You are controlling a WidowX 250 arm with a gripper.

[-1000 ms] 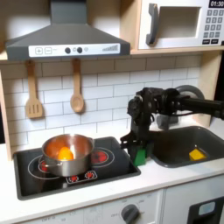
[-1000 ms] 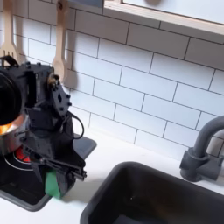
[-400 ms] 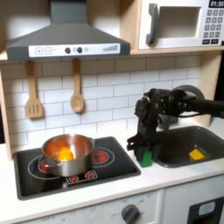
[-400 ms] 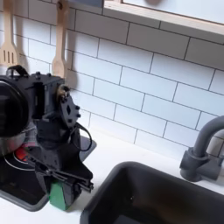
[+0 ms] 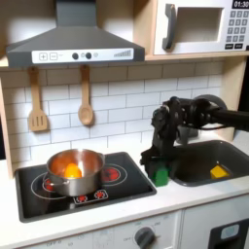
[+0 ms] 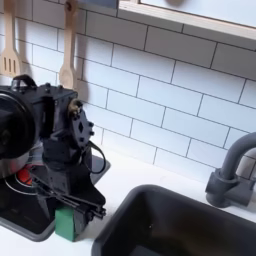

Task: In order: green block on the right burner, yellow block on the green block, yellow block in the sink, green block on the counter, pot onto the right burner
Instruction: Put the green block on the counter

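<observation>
**Tool** (image 5: 159,171): black, pointed down, open around the green block (image 5: 160,176). In the second exterior view the green block (image 6: 65,224) stands released between the tool's open fingers on the strip of table (image 6: 115,180) between cooktop and sink.

**Green block**: between the tool's fingers, just off the cooktop's (image 5: 126,191) edge nearest the sink. Judged to be on the step of setting it on the table, which explains the low, vertical tool.

**Yellow block** (image 5: 219,171): well apart from the tool, lying in the sink (image 5: 202,148) on the far side from the cooktop. That step looks done.

**Pot** (image 5: 74,171): on the cooktop, on the burner farther from the tool, upright, with an orange piece (image 5: 72,170) inside. Not yet slid across; the burner (image 5: 114,174) nearer the tool is free to receive it.

**Faucet** (image 6: 230,170): dark grey arch at the back of the sink (image 6: 130,220), well apart from the tool.

**Wall items**: two wooden utensils (image 5: 37,103) hang on the tile behind the pot, under the hood (image 5: 76,41); a microwave (image 5: 197,25) sits above the sink.
</observation>
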